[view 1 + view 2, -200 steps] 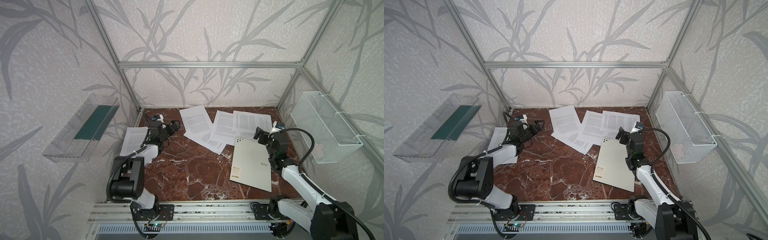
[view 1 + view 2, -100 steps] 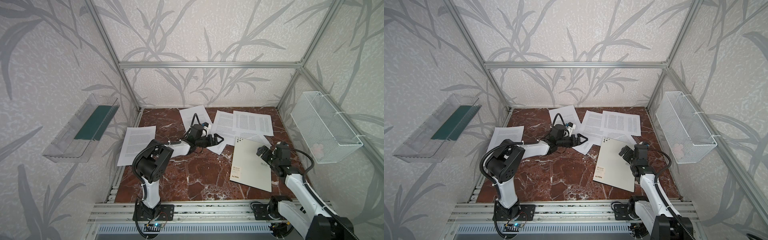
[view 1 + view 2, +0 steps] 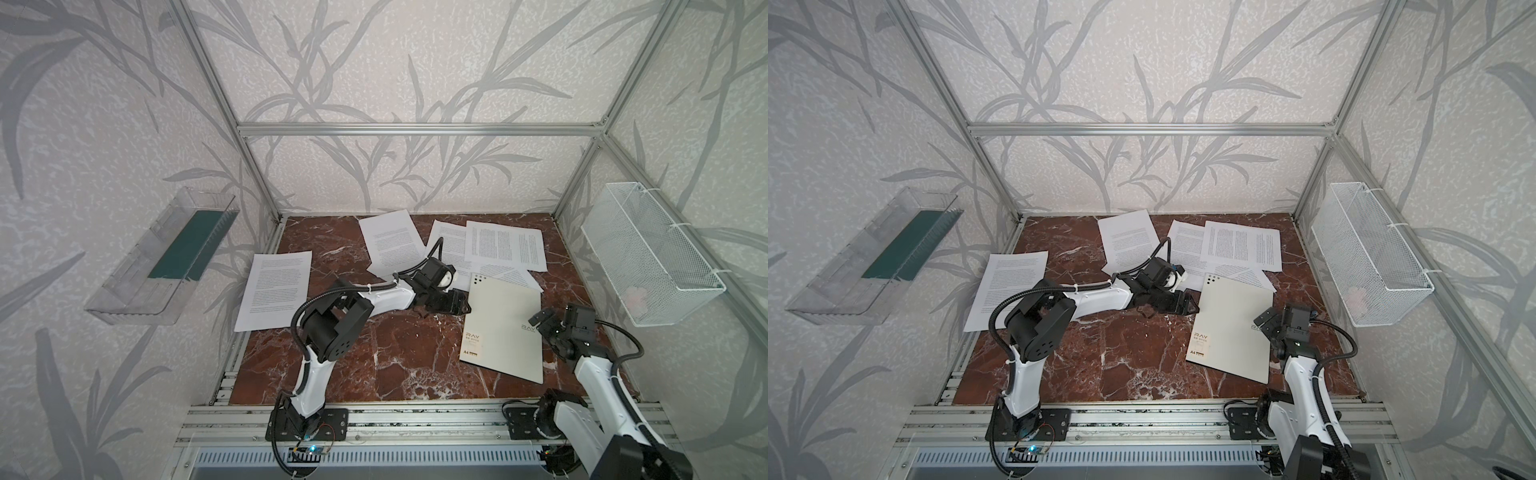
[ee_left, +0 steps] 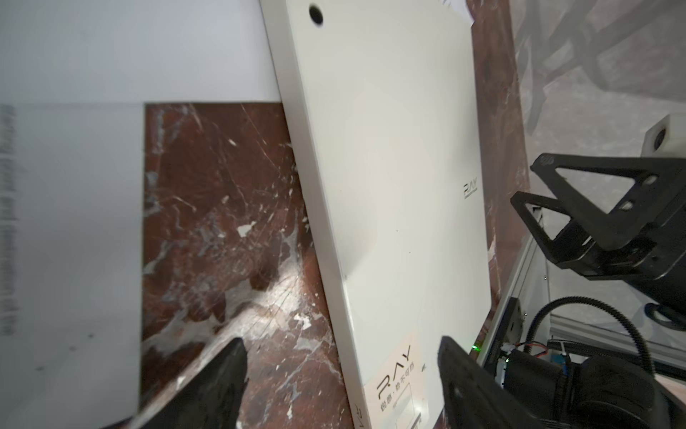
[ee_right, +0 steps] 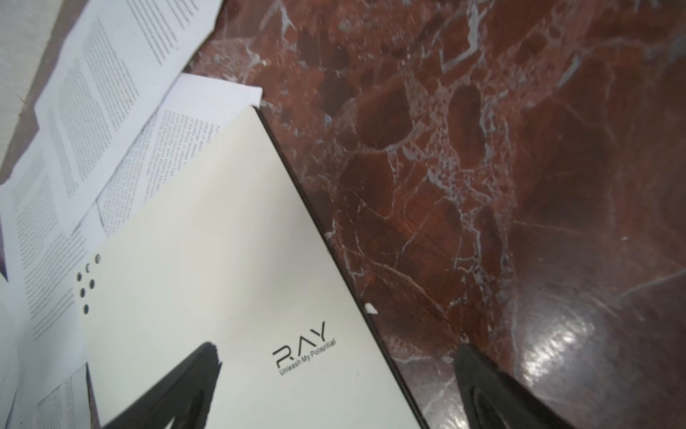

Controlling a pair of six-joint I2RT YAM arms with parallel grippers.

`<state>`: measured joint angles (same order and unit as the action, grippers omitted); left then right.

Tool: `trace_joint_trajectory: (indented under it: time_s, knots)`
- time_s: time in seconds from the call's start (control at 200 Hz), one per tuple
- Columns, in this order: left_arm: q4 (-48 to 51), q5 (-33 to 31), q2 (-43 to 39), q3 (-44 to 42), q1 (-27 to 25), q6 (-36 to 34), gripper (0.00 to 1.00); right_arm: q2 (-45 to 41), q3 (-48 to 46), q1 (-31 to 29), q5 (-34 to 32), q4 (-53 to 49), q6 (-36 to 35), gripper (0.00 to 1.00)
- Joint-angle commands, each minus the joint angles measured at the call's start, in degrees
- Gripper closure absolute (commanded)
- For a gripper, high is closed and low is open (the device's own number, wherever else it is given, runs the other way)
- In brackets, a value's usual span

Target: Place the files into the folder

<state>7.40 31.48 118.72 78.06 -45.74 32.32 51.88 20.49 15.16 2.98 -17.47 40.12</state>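
Note:
The off-white folder (image 3: 503, 324) (image 3: 1233, 328) lies closed and flat on the right half of the table, "RAY" lettering up. Several printed files (image 3: 503, 245) (image 3: 1241, 245) overlap behind it, some tucked under its far edge. One more file sheet (image 3: 276, 291) (image 3: 1007, 291) lies alone at the left. My left gripper (image 3: 463, 305) (image 4: 341, 349) is open low at the folder's (image 4: 389, 167) left long edge, which lies between its fingers. My right gripper (image 3: 540, 322) (image 5: 339, 349) is open over the right edge of the folder (image 5: 222, 297), one finger over the cover, one over the marble.
A clear plastic tray (image 3: 166, 257) hangs on the left wall and a white wire basket (image 3: 648, 257) on the right wall. The red marble table top (image 3: 374, 353) ends at an aluminium rail (image 3: 374, 415) in front, where both arm bases stand.
My left arm has swung from the lone left sheet across the table to the folder's left edge, its jaws narrowing a little. My right gripper has come down from the folder's far corner to its right edge.

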Motion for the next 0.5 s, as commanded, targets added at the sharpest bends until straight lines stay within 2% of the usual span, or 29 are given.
trace_joint_trajectory:
  time_s: [0.0, 0.255, 0.375, 0.495]
  knots:
    - [6.3, -3.1, 2.0, 3.3, -1.1, -2.2, 0.24, 2.8, -0.3, 0.3, 5.3, 3.5, -0.7, 0.01]
    - [9.5, -2.6, 6.7, 10.0, -1.2, -0.5, 0.37, 11.3, 0.6, -0.2, 12.3, 8.1, -0.6, 0.01]
    - [11.0, -3.5, 7.2, 12.2, -0.7, -0.1, 0.39, 15.8, 1.0, -3.5, 17.0, 12.3, 0.6, 0.01]
    - [11.8, -3.5, 7.0, 12.9, 1.0, -0.4, 0.4, 18.0, 1.2, -8.7, 18.0, 15.7, 2.4, 0.01]
